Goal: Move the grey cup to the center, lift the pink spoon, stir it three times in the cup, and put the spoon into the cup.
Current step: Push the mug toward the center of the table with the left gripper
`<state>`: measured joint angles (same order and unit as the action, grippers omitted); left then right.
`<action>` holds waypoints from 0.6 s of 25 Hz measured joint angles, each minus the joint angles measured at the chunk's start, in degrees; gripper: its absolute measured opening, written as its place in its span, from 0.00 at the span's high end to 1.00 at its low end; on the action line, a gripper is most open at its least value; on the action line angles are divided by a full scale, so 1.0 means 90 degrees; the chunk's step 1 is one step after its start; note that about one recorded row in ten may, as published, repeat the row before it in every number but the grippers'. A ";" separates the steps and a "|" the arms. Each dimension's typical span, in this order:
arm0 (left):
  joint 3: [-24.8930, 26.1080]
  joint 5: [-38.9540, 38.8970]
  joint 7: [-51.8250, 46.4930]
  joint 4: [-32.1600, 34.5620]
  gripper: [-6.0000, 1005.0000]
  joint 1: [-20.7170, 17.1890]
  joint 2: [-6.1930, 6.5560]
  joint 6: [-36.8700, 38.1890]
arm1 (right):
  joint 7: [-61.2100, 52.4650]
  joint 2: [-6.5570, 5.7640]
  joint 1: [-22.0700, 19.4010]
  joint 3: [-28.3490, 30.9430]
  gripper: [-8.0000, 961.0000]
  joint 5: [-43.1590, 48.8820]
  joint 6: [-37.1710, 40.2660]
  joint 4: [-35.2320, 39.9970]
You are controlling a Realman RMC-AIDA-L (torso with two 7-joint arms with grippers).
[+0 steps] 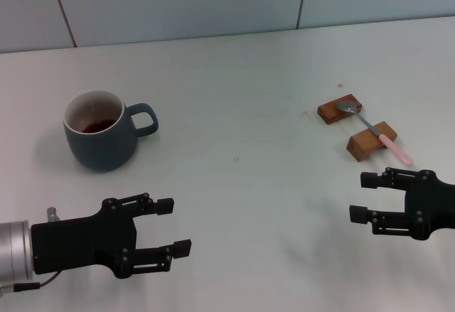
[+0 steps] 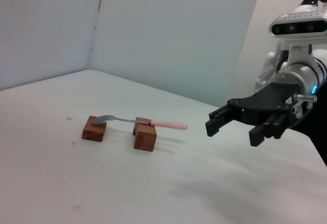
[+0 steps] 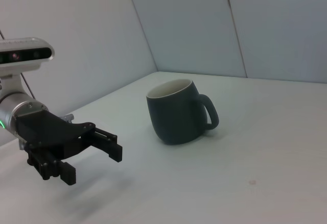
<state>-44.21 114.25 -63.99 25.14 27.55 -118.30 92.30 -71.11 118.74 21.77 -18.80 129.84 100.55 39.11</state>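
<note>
Two grippers hovered above the white table, neither holding anything. The grey cup served as the landmark: it stood upright on the robot's left side of the table, its loop handle pointing toward the centre and a little dark liquid lying in its off-white interior. The left gripper hung nearer the robot than the cup and just toward the centre from it, apart from the cup, fingers spread wide and empty; the right wrist view showed the same gripper off the table surface. Far across from the cup, on the robot's right, the pink spoon lay bridged over two wooden blocks, its metal bowl resting on the farther block and its pink handle sticking out past the nearer one. The right gripper hovered just on the robot's side of the spoon's handle end, not touching it, fingers likewise parted with nothing between them.
</note>
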 joint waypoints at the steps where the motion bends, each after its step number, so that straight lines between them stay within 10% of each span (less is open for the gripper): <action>1: 0.0000 0.0000 0.0000 0.0000 0.20 -0.0001 0.0000 -0.0002 | 0.0000 0.0000 0.0000 0.0000 0.20 0.0000 0.0000 0.0000; 9: 0.0095 -0.0092 0.0059 0.0044 0.20 -0.0037 -0.0010 0.0022 | 0.0000 0.0000 -0.0032 0.0000 0.20 -0.0003 0.0010 0.0000; 15: 0.1397 -0.1882 0.1115 0.0076 0.20 -0.0699 -0.0026 0.0055 | 0.0000 0.0000 -0.0080 0.0000 0.20 -0.0004 0.0026 0.0003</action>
<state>-31.64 97.31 -53.95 25.82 21.25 -118.54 92.79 -71.10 118.74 21.05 -18.81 129.80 100.79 39.14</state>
